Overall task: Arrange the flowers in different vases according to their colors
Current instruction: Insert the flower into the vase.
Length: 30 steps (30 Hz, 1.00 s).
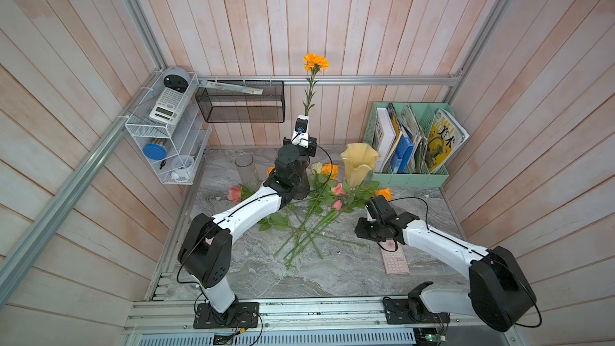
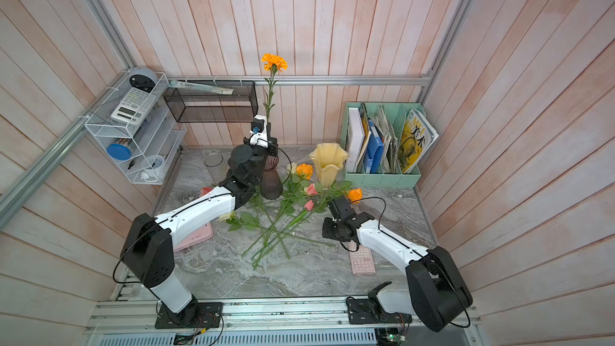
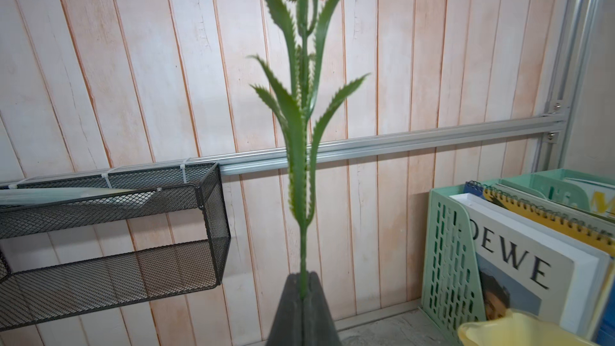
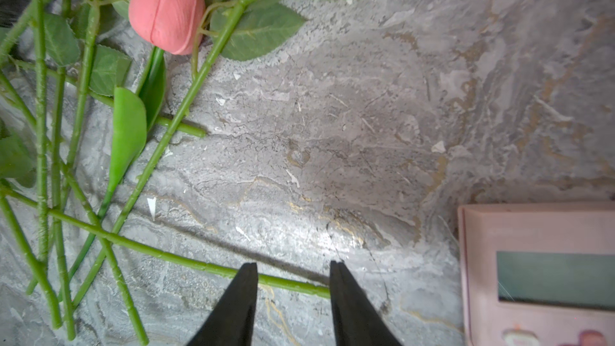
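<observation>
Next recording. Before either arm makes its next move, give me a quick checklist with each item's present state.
1. Grip: left end effector shut on the orange flower by its stem: ok.
2. That flower held upright: ok.
3. Its stem end over the mouth of the purple vase: cannot tell, the arm hides it.
4. The right end effector open: ok.
5. A green stem on the table lines up between its jaws: ok.
6. The pink calculator lies apart from those jaws: ok.

Jaws clamped, left arm [image 1: 253,208] reaches up; right arm [image 1: 442,239] seemingly hovers, jaws parted.
</observation>
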Motion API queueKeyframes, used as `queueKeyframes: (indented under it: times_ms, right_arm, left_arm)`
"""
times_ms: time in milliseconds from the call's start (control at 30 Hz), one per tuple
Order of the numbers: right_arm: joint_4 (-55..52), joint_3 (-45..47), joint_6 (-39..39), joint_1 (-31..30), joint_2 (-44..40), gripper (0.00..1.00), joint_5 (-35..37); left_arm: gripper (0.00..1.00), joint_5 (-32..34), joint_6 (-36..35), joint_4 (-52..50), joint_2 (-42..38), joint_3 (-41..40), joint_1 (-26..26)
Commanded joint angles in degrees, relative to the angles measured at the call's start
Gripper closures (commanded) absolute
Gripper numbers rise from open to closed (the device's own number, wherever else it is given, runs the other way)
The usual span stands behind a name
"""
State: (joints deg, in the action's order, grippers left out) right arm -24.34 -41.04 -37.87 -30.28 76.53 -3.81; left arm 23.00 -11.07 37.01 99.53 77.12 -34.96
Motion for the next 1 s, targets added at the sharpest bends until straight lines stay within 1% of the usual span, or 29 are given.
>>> queueKeyframes:
  times_ms: [0, 33, 167, 267, 367, 433, 567, 667, 700, 733, 767, 833, 900, 967]
  right_arm:
    - [-1.52, -1.91, 1.57, 0.22, 2.43, 0.58, -1.94]
    - [-1.31, -2.0, 1.57, 0.18, 2.94, 0.59, -2.36]
    - [-0.29, -1.81, 1.26, 0.22, 3.32, 0.59, -2.73]
    - [0.14, -1.74, 1.04, 0.22, 3.01, 0.59, -2.82]
    - [-0.63, -2.12, 1.3, 0.22, 3.01, 0.59, -3.04]
    - [-0.8, -2.09, 1.56, 0.22, 2.67, 0.59, -2.88]
    - [-1.2, -1.98, 1.66, 0.22, 2.02, 0.59, -2.77]
    - [-1.7, -1.92, 1.74, 0.2, 1.48, 0.59, -2.63]
    - [-1.7, -1.79, 1.74, 0.22, 1.28, 0.59, -2.59]
    - [-1.74, -1.68, 1.74, 0.22, 0.93, 0.59, -2.57]
    - [-1.75, -1.55, 1.74, 0.22, 0.65, 0.59, -2.51]
    - [-1.7, -1.32, 1.74, 0.22, 0.03, 0.59, -2.51]
    - [-1.58, -0.98, 1.66, 0.22, -0.41, 0.59, -2.65]
    - [-1.33, -0.7, 1.49, 0.25, -0.64, 0.59, -2.93]
  left_arm:
    - [1.0, 0.03, -2.12, 9.43, 2.26, 1.43, 1.34]
    - [1.0, -0.05, -2.28, 10.95, 3.21, 1.17, 1.72]
    - [1.0, -0.72, -1.52, 11.95, 5.26, 0.58, 2.25]
    - [1.0, -0.59, -1.02, 15.19, 5.86, -2.99, 2.26]
    - [0.99, -0.07, 0.56, 14.75, 4.55, -6.37, 2.26]
    - [0.78, 0.9, 1.48, 16.45, 3.86, -9.07, 2.2]
    - [0.73, 1.43, 2.67, 16.8, 2.44, -12.69, 1.91]
    - [0.63, 1.98, 3.67, 17.03, 1.5, -14.65, 1.83]
    - [0.61, 2.24, 3.76, 17.34, 1.02, -15.23, 1.66]
    - [0.53, 2.67, 3.86, 17.64, 0.35, -16.0, 1.36]
    - [0.43, 3.01, 3.85, 17.74, -0.75, -16.61, 1.06]
    - [0.39, 3.25, 3.79, 15.47, -3.42, -17.15, 0.11]
    - [0.31, 3.46, 4.42, 11.08, -7.04, -17.18, -1.32]
    - [0.24, 4.07, 4.58, 4.24, -11.4, -17.2, -3.61]
